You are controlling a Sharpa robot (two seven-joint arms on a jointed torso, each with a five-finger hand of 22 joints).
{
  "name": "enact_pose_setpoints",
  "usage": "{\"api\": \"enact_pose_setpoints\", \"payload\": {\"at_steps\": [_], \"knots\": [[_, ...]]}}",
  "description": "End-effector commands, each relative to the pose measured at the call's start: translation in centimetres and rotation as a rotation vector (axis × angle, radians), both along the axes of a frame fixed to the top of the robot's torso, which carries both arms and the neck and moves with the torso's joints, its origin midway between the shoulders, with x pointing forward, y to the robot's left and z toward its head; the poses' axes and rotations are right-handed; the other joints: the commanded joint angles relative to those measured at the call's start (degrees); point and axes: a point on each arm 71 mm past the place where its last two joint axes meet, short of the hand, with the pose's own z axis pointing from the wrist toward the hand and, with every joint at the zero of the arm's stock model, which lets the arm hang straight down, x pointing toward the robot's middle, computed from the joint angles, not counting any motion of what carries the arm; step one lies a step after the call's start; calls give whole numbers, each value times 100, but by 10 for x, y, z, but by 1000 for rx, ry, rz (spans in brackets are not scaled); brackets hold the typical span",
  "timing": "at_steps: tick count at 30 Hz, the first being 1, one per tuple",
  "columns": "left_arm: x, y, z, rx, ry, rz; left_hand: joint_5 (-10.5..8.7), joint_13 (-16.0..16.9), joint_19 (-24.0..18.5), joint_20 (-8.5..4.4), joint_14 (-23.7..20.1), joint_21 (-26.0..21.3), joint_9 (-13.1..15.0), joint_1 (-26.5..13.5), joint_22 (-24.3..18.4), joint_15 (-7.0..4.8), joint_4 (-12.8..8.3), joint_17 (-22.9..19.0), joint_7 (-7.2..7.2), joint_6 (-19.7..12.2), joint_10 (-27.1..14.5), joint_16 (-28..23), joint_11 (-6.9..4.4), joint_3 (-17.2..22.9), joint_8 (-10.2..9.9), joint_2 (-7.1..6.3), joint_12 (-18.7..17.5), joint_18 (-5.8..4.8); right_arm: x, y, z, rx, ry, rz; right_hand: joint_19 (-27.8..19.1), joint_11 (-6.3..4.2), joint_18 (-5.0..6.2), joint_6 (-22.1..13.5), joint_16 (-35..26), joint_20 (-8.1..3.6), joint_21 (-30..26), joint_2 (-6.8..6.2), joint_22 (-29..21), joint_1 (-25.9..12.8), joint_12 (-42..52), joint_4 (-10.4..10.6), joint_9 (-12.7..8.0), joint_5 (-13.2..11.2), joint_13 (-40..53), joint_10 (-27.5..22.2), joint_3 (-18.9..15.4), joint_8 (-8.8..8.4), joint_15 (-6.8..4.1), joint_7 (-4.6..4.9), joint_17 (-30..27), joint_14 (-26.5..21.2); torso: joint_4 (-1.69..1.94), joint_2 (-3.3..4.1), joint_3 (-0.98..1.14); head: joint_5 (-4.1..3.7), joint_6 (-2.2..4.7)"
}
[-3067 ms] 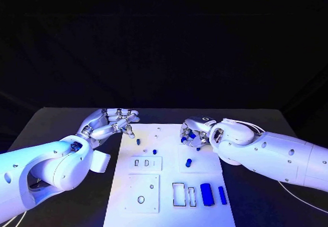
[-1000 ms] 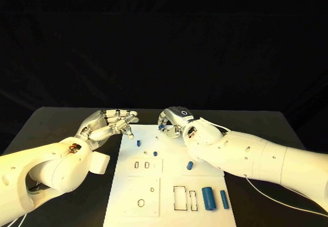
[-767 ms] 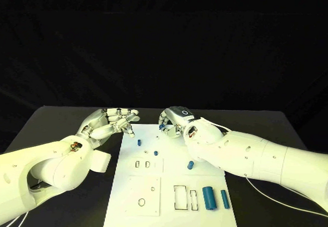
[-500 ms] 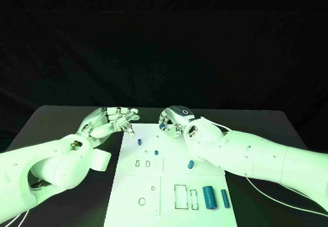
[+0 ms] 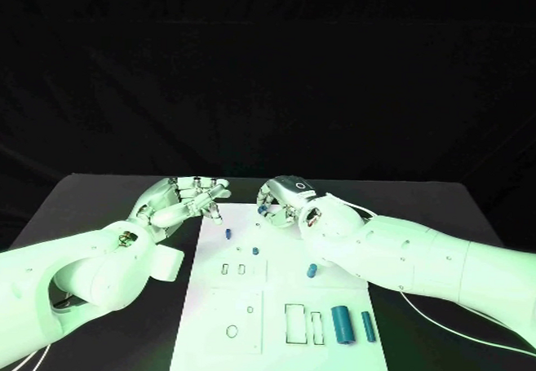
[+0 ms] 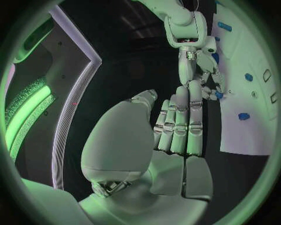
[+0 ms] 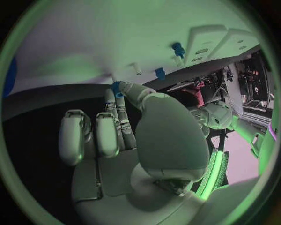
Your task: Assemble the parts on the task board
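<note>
The white task board (image 5: 246,315) lies in the middle of the black table. My right hand (image 5: 286,204) hovers over its far edge and pinches a small blue part (image 5: 262,208) in its fingertips; the right wrist view shows that blue part (image 7: 117,88) between thumb and finger. My left hand (image 5: 182,200) sits at the board's far left corner, fingers stretched side by side, holding nothing. Small blue parts (image 5: 228,232) (image 5: 254,251) stand on the board's far half. Another blue part (image 5: 311,270) lies mid-board.
A thick blue cylinder (image 5: 341,324) and a thin one (image 5: 368,326) lie near the board's right edge, beside two rectangular slots (image 5: 292,323). A raised white plate (image 5: 235,319) with holes sits at the near left. Black table surrounds the board.
Since the earliest frame my right hand has carried its blue part from the board's far right along the far edge, nearer my left hand. Over the last second it barely drifted left. The left hand stayed.
</note>
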Motion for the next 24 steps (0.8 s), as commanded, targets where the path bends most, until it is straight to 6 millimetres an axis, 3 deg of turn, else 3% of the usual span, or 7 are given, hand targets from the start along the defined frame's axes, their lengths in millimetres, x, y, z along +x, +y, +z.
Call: {"api": "enact_pose_setpoints", "payload": {"at_steps": [1, 17, 24], "knots": [[0, -2, 3, -21, -12, -19, -7, -8, -50, 10, -26, 39, 7, -10, 4, 3, -10, 5, 47, 12, 7, 36, 30, 32, -28, 4, -34, 68, -3, 4, -7, -32, 32, 24, -36, -75, -19, -56, 29, 1, -26, -14, -2, -33, 9, -15, 12, 34, 163, 110, 27, 0, 5, 12, -5, 194, 3, 5, 5, 7, 7], [0, -1, 2, -22, -12, -13, -8, -7, -62, 14, -26, 52, 7, -34, 13, 6, -7, 7, 49, 10, 6, 40, 32, 40, -29, 8, -34, 69, -2, 2, -7, -32, 13, 8, -68, -60, -7, -97, 18, 10, -66, -52, -54, -65, -15, -14, 25, 53, 165, 73, 31, -25, 15, 21, -29, 184, 10, 16, -11, -6, 27], [0, 0, 2, -21, -12, -12, -8, -7, -62, 14, -26, 52, 7, -34, 13, 6, -7, 7, 49, 10, 6, 40, 32, 40, -29, 8, -34, 69, -3, -1, -5, -41, -23, -14, -65, -61, -9, -99, 27, 14, -61, -58, -40, -63, -17, -21, 36, 74, 170, 72, 42, -26, 17, 21, -15, 184, 6, 17, -7, 1, 25]]}}
